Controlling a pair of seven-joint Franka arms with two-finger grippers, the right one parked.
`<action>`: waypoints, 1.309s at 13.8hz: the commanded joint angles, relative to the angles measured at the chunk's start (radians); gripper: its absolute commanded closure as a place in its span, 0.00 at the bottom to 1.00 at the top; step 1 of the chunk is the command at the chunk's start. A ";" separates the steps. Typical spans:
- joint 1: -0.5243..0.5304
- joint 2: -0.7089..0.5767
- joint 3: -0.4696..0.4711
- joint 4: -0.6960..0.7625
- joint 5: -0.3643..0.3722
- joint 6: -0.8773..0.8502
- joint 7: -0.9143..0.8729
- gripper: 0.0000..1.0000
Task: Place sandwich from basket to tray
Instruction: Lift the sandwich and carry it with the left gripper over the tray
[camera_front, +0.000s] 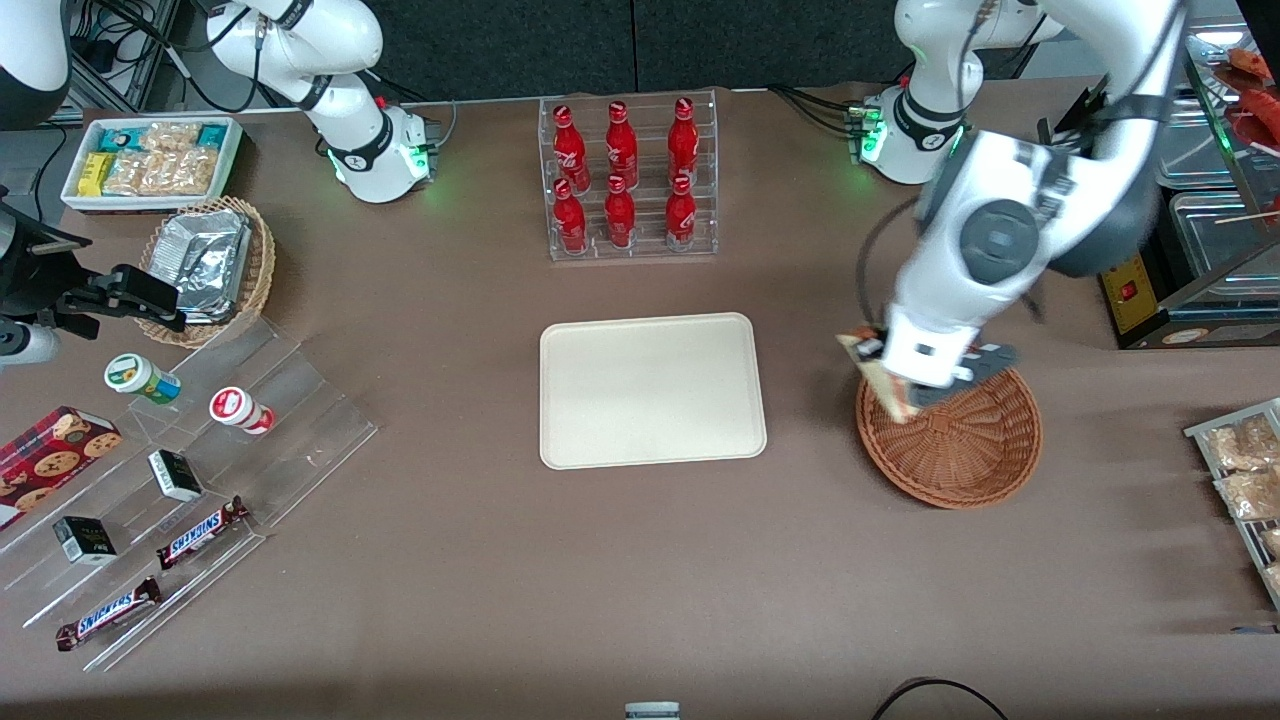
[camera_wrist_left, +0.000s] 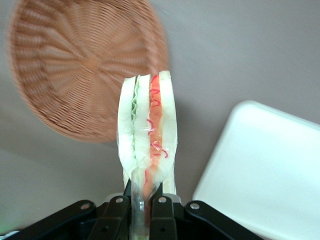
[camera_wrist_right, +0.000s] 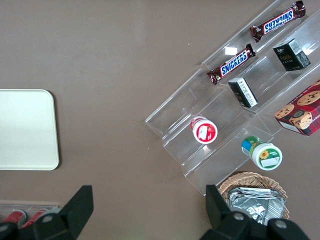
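**Sandwich is out of the basket, tray drop is what's left**

Brown tabletop (camera_front: 480, 560) takes up pretty much the whole scene, with snack displays scattered around the edges. Biggest thing that matters is the tray (camera_front: 652, 390), sitting flat mid-table with nothing on it. Farther from the front camera than the tray is a clear rack of red bottles (camera_front: 628, 178), not part of this job.

Next size down is the basket (camera_front: 960, 445), toward the working arm's end of the table, well apart from the tray. From the wrist view its woven bottom looks bare, so nothing else to fish out as far as I can see.

Then the gripper (camera_front: 905, 395), hanging over the basket's rim on the side facing the tray. Its jaws are clamped on the sandwich (camera_wrist_left: 147, 135), pinching the narrow end of the wedge so the rest sticks out past the fingertips, filling stripes showing. In the front view the sandwich looks lifted clear of the wicker rather than resting in it, though the arm covers part of it.

So my read: the pickup half is done, and the carry is barely underway at best since it's above the basket edge. What remains is moving across the gap of bare table, lowering over the tray and letting go. The grip is only on one end, so I'd guess the wedge could swing a bit on the way.
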 joint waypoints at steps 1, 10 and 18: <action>0.006 0.120 -0.120 0.107 0.014 -0.014 -0.029 0.93; -0.310 0.537 -0.186 0.400 0.225 0.057 -0.196 0.93; -0.482 0.606 -0.031 0.411 0.231 0.176 -0.219 0.92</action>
